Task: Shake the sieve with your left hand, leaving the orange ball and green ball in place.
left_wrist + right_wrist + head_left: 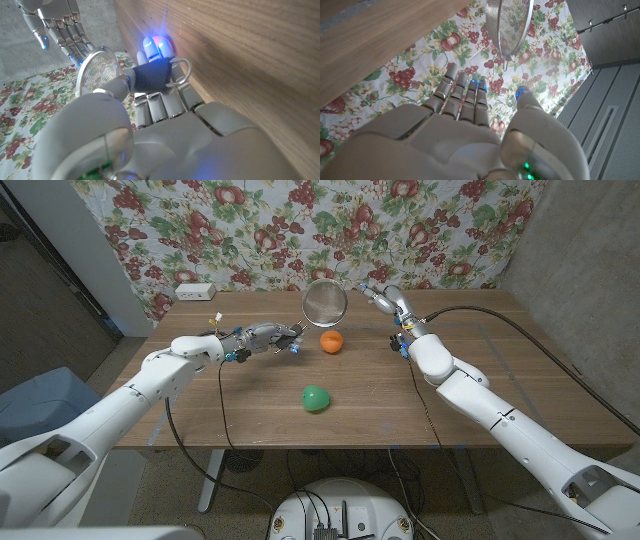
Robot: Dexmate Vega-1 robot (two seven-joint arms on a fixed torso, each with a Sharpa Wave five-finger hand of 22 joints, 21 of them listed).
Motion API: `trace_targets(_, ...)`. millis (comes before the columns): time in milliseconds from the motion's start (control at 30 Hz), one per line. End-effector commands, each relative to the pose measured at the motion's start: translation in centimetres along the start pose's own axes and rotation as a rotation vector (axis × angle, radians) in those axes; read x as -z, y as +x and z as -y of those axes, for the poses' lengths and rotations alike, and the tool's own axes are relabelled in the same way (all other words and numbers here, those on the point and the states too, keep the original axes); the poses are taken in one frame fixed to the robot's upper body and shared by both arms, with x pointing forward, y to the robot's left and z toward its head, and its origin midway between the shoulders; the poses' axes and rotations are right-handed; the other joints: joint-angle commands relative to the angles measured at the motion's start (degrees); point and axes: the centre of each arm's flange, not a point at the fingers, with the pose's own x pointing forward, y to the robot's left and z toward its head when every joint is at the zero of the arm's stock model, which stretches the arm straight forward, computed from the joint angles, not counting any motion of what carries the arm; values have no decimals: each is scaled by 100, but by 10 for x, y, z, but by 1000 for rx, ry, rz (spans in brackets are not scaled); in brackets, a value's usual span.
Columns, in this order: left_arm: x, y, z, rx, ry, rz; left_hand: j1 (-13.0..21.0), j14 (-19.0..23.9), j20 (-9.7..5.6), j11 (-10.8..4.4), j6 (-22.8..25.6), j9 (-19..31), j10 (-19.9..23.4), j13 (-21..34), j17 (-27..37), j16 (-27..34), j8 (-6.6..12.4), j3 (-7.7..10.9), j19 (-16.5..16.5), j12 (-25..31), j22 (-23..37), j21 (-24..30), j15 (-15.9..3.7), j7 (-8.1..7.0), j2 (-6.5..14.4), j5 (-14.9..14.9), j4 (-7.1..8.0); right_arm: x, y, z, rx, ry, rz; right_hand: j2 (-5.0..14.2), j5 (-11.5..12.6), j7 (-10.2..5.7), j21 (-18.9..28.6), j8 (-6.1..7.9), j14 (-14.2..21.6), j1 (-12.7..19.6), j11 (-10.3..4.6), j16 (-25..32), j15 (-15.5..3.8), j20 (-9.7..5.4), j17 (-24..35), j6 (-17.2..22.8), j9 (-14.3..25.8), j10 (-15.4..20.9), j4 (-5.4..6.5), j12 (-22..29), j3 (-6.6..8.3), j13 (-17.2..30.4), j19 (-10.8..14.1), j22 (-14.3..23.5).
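The left hand (268,337) gripped one sieve (325,302) by its dark handle, the mesh bowl raised above the bench (230,410). The right hand (381,298) hovered just beside it, fingers spread, holding nothing. One orange ball (331,341) and one green ball (316,397) lay on the bench.

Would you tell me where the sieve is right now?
In the head view, the sieve is lifted over the table's far middle, held by the left hand, just behind the orange ball.
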Motion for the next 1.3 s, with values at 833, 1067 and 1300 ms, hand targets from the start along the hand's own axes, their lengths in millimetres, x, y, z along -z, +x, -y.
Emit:
trace_targets(833, 10, -28, 12, -264, -313, 24, 108, 541, -287, -510, 459, 32, 611, -3, 17, -1, -99, 237, 110, -80, -2, 203, -662, 453, 81, 8, 88, 38, -9, 17, 63, 234, -3, 127, -203, 217, -153, 6, 6, -619, 196, -73, 211, 71, -190, 22, -33, 50, 320, -61, -162, -152, -15, 8)
trace_targets(1067, 11, -36, 13, -307, -373, -36, 109, 569, -277, -469, 476, 31, 635, -4, 13, -6, -123, 252, 139, -98, -8, 259, -646, 510, 84, -1, 68, 39, -12, 17, 71, 236, -6, 128, -214, 229, -174, 6, 8, -678, 205, -77, 223, 72, -219, 27, -38, 60, 338, -62, -177, -174, -10, 6)
trace_targets(1300, 3, -46, 9, -336, -371, -137, 105, 611, -243, -427, 487, 30, 691, -3, 9, -9, -157, 268, 212, -109, -16, 344, -625, 561, 80, -12, 45, 40, -13, 17, 71, 241, -5, 127, -220, 234, -194, 7, 16, -718, 210, -76, 217, 69, -247, 36, -42, 67, 342, -64, -185, -195, -3, 6)
